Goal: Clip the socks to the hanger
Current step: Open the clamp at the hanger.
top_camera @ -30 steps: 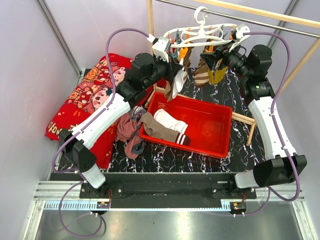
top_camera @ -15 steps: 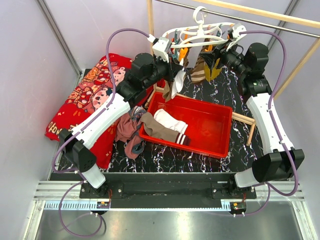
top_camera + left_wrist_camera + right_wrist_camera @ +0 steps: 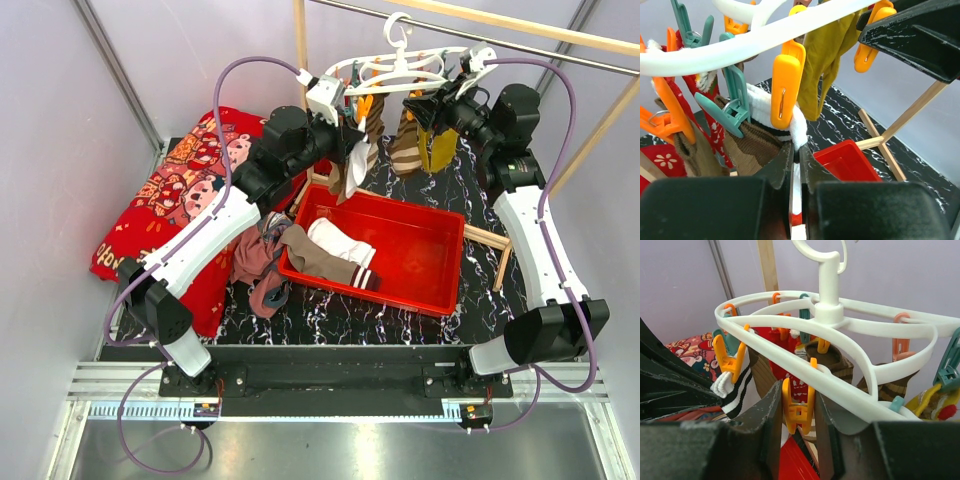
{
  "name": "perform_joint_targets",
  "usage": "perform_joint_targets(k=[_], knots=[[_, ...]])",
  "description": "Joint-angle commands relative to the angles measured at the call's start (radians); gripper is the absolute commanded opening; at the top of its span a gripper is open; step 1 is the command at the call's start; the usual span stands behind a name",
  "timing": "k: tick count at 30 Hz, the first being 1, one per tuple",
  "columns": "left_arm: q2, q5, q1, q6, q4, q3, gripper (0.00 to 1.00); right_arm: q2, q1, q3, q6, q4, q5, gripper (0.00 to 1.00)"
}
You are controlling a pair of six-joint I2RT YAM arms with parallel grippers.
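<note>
At centre of the marbled table: red tray, long side running from 10 to 4 o'clock. Inside, toward its 9 o'clock end, 2 loose socks. First, 1 taupe sock, flat along the near wall, long axis matching the tray's, striped cuff toward 4 o'clock, toe toward 10. Second, 1 white sock, folded, touching the taupe one on its 1 o'clock side.

At 12 o'clock, above the tray's far edge: hanger, suspended by its hook, hook pointing straight up, oval ring roughly level, long axis from 9 to 3 o'clock. Clipped beneath the ring, several more socks, each hanging lengthwise straight down from its peg: among them taupe striped socks and a mustard sock.

At the ring's 9 o'clock end: left gripper, fingers pressed together, pinching the held white sock by its ribbed cuff, just below a yellow peg; grip of that peg on the cuff not discernible. At the 3 o'clock end: right gripper, fingers closed against both sides of 1 yellow peg under the ring.

At 9 o'clock of the tray, touching its wall: cloth bundle. Beyond it, farther toward 9 o'clock: red print cushion.
</note>
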State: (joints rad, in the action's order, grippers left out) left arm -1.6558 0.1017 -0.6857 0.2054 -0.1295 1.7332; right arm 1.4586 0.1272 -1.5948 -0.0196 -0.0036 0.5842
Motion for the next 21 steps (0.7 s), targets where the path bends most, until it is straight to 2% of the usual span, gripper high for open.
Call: perform_joint_targets(k=[1,7,10,11,15,21], knots=[[0.018,-0.011,0.006,-0.087,0.001,0.040,0.11,-0.038,0.000,0.008,-0.080,0.045,-0.014,0.19],[0.001,-0.031,0.006,-0.175,0.013,0.042,0.21,-0.072,0.002,0.068,-0.180,0.042,-0.046,0.09],[0.008,-0.025,0.006,-0.195,0.021,0.031,0.31,-0.087,0.002,0.093,-0.226,0.036,-0.064,0.05],[0.013,-0.019,0.006,-0.196,0.027,0.016,0.39,-0.092,0.002,0.098,-0.252,0.034,-0.066,0.04],[0.069,0.032,0.005,-0.198,0.057,-0.043,0.49,-0.098,0.002,0.114,-0.305,0.025,-0.087,0.01],[0.181,0.049,-0.046,-0.372,0.057,-0.190,0.62,-0.093,0.008,0.119,-0.355,0.020,-0.099,0.00]])
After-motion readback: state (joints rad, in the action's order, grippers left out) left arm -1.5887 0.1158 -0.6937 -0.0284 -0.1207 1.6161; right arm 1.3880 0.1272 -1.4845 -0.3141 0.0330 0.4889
